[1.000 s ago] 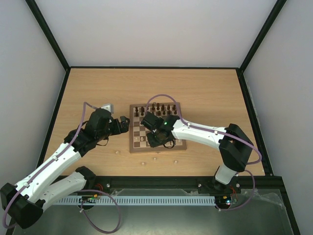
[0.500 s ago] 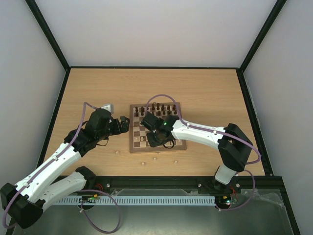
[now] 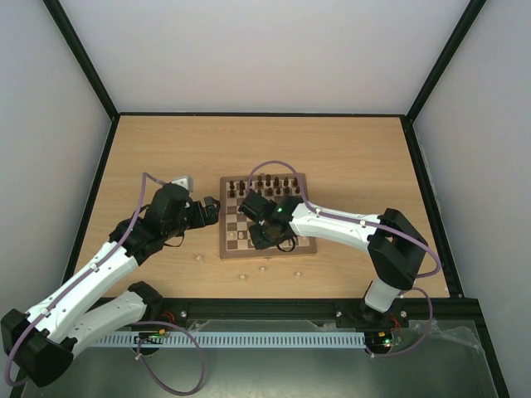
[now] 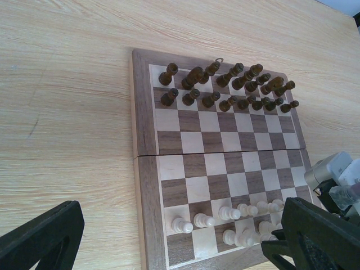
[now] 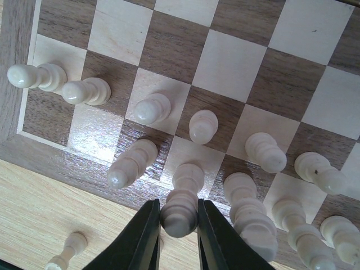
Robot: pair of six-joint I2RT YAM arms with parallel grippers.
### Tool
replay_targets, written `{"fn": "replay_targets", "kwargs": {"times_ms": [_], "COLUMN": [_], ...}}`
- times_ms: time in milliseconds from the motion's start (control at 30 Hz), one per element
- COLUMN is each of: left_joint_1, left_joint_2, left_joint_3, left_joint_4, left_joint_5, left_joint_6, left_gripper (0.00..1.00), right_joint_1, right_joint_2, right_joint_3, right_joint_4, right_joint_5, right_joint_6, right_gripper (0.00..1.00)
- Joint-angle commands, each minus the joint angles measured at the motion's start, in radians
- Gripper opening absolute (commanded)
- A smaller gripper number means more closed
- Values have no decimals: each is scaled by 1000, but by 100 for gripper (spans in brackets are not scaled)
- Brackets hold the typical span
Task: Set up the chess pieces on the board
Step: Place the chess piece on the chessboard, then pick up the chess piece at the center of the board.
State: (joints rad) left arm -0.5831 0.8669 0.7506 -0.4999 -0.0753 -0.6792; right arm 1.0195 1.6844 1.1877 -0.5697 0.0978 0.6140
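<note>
The right arm is bending at a raised elbow over the table's (image 3: 348, 157) right side and reaching left, its wrist hanging over the near half of the board (image 3: 225, 249). The right gripper (image 5: 179, 209) is pointing down and pinching the rounded head of a cream piece (image 5: 184, 183), one black finger pressing on each side, while the piece is standing on a pale square in the board's nearest row. Other cream pieces (image 4: 236, 216) are crowding the two near rows, all of them standing upright. The dark pieces (image 4: 225, 90) are filling the two far rows. The left arm is stretching diagonally from the near left corner. The left gripper (image 3: 212, 210) is hovering over the table just beside the board's left edge, aiming toward it with fingers spread wide and gripping nothing. A few loose pieces (image 3: 262, 269) are lying on the table near the board's front edge.
</note>
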Motion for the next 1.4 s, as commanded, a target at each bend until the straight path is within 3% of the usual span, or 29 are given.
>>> {"fn": "replay_targets", "kwargs": {"times_ms": [0,367,533,733,1000,1267,1333,1367], "left_joint_1": [6,7,6,6,6,5,5,5], "left_joint_2": [5,10,16,27,68,123,140,150], "left_joint_3": [-11,-8,-3,7,28,52,63,69], "left_joint_4": [8,12,15,17,31,50,50,51], "left_joint_5": [1,6,6,11,21,20,19,19], "left_joint_6": [9,9,10,10,20,24,23,23], "left_gripper": [99,99,99,99,99,99,99,99], "right_joint_1": [-2,-2,-2,0,1,0,0,1], "right_joint_2": [18,-24,-80,-191,-430,-644,-677,-695], "right_joint_3": [-8,-6,-4,-16,-131,-296,-324,-337], "right_joint_4": [-19,-6,7,9,88,135,143,145], "right_joint_5": [6,-17,-45,-48,-25,40,39,40], "right_joint_6": [6,-1,-7,-6,-8,8,11,11], "right_gripper": [20,34,46,58,61,85,98,99]}}
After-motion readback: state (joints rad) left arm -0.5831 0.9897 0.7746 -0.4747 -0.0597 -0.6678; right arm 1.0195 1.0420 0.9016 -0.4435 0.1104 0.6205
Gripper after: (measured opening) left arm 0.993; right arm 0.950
